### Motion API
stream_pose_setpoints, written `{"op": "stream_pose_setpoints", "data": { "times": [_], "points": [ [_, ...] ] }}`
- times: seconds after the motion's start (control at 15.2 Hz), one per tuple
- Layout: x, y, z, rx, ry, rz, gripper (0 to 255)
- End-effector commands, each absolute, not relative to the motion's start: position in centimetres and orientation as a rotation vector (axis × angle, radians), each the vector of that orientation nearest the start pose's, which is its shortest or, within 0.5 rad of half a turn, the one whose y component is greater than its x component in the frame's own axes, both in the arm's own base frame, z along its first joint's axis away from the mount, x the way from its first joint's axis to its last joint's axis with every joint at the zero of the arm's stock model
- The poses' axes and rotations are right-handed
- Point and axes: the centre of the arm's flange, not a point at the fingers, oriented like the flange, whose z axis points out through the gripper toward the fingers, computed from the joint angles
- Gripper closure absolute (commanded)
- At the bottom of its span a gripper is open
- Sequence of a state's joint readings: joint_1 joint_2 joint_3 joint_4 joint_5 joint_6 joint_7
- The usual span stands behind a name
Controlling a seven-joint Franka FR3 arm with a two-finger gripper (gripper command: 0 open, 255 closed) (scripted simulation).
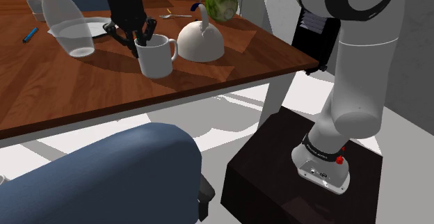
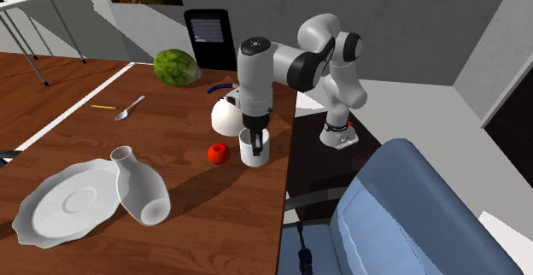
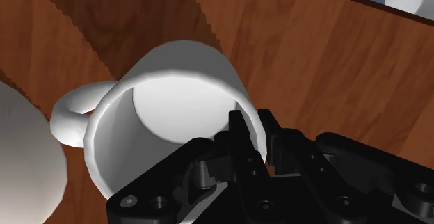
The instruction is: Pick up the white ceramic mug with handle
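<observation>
A white mug with a handle stands upright on the brown wooden table, near the edge closest to the stand. My black gripper comes down on its rim from above. In the wrist view one finger is inside the mug and the other outside, and the gripper is shut on the rim wall opposite the handle. In the second exterior view the gripper sits on top of the mug, whose base rests on the table.
A white teapot stands close beside the mug, with a green melon behind it. A clear vase, a plate, a red apple and a spoon share the table. A blue chair stands at the table's near edge.
</observation>
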State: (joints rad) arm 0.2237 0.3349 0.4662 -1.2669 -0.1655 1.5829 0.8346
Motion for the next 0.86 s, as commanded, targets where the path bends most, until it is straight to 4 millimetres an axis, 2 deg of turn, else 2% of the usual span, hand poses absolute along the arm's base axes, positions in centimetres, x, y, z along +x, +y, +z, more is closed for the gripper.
{"op": "stream_pose_setpoints", "data": {
  "times": [0.0, 0.66, 0.79],
  "points": [
    [54.3, 35.7, 59.5, -3.133, 0.263, -0.035, 255],
    [54.3, 35.7, 64.8, -3.133, 0.263, -0.035, 255],
    [54.3, 35.7, 64.9, -3.133, 0.263, -0.035, 255]
  ]
}}
